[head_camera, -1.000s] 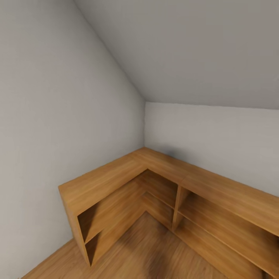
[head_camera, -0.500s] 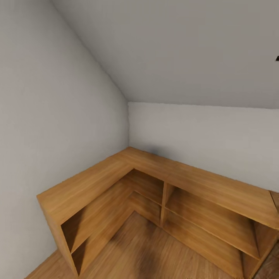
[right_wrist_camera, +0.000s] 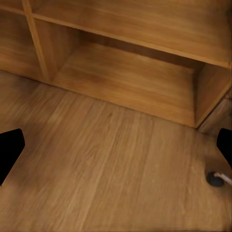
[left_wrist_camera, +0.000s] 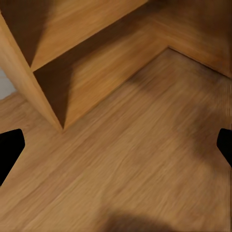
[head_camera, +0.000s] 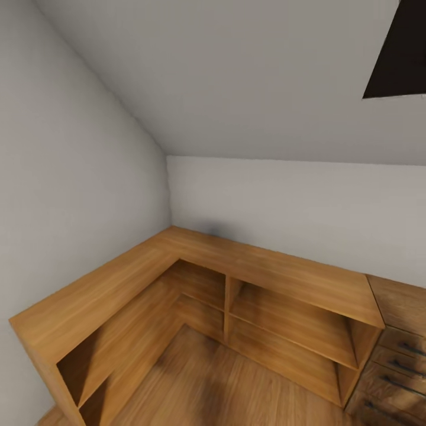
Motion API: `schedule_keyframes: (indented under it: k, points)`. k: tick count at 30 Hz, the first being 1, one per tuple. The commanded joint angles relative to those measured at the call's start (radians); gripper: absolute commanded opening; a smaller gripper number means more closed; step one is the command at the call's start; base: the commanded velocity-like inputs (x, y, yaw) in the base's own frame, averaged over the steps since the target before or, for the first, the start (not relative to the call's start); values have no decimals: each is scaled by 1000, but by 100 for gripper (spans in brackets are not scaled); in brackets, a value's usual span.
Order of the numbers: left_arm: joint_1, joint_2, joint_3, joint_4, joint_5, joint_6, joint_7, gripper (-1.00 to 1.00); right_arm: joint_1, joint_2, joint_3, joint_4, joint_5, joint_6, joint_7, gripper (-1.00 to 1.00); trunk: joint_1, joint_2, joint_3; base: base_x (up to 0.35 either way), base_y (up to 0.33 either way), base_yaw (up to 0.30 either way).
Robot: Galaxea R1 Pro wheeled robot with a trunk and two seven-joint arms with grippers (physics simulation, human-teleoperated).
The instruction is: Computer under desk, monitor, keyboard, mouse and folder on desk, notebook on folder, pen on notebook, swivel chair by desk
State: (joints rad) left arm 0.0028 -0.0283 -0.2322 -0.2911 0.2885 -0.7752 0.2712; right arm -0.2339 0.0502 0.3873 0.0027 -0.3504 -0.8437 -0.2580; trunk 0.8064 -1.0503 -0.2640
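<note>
Left gripper [left_wrist_camera: 116, 150]: two flat black fingertips [left_wrist_camera: 9, 150] at the frame edges, blunt, angled outlines, no markings visible. Right gripper [right_wrist_camera: 116, 150]: same plain black fingertips [right_wrist_camera: 10, 150], matte, possibly rubber; detail too dark to tell.

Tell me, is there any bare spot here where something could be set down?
Yes. The L-shaped wooden shelf unit has a bare top along both walls, from the corner to the drawer cabinet at the right. Its open compartments look bare too, split by upright dividers. The wood floor in front is open; a small chair caster sits near the unit's end.
</note>
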Motion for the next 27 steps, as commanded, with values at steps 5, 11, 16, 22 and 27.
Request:
schedule_keyframes:
  k: [5,11,16,22,27]
  points:
    - [0,2,-10,-2,9,-1,5,100,-1,0,8,0,-4,-3,-6,100,0,-1,-1,100,0,-297]
    - [0,2,-10,-2,9,-1,5,100,-1,0,8,0,-4,-3,-6,100,0,-1,-1,278,0,-297]
    - [0,1,-10,-2,9,-1,5,100,-1,0,8,0,-4,-3,-6,100,0,-1,-1,239,0,-298]
    - [0,1,-9,-2,9,-1,5,100,-1,0,8,0,-4,-3,-6,100,0,-1,-1,40,0,-299]
    - [0,1,-9,-2,9,-1,5,100,-1,0,8,0,-4,-3,-6,100,0,-1,-1,10,0,-299]
